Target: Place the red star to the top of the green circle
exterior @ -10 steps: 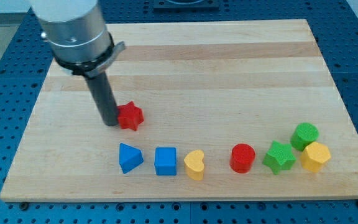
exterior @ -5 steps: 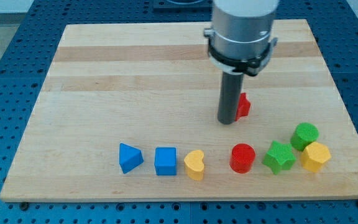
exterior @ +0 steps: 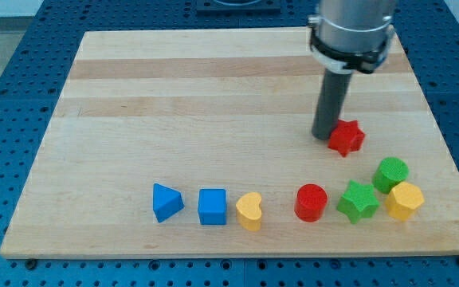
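Observation:
The red star (exterior: 347,137) lies on the wooden board (exterior: 174,104) at the view's right, up and to the left of the green circle (exterior: 391,173). A gap separates them. My tip (exterior: 323,136) touches the star's left side. The rod rises from there to the view's top.
A row along the view's bottom holds a blue triangle (exterior: 166,202), a blue square (exterior: 212,206), a yellow heart (exterior: 249,210), a red cylinder (exterior: 311,202), a green star (exterior: 358,201) and a yellow hexagon (exterior: 405,200). The hexagon sits right below the green circle.
My tip has pushed the red star far to the right across the board, from the left part to near the green circle. The other blocks have not moved.

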Available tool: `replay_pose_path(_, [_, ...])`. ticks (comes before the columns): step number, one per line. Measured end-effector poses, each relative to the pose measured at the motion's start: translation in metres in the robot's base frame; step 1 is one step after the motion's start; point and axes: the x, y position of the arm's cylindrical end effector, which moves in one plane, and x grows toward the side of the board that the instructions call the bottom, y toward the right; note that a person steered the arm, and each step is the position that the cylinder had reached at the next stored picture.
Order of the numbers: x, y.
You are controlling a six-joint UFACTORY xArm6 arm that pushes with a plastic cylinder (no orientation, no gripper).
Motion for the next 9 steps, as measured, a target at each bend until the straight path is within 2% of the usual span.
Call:
replay_pose_path(2, [0.0,0.039])
replay_pose_path(8, [0.016,0.041])
replay_pose_path(9, [0.016,0.019])
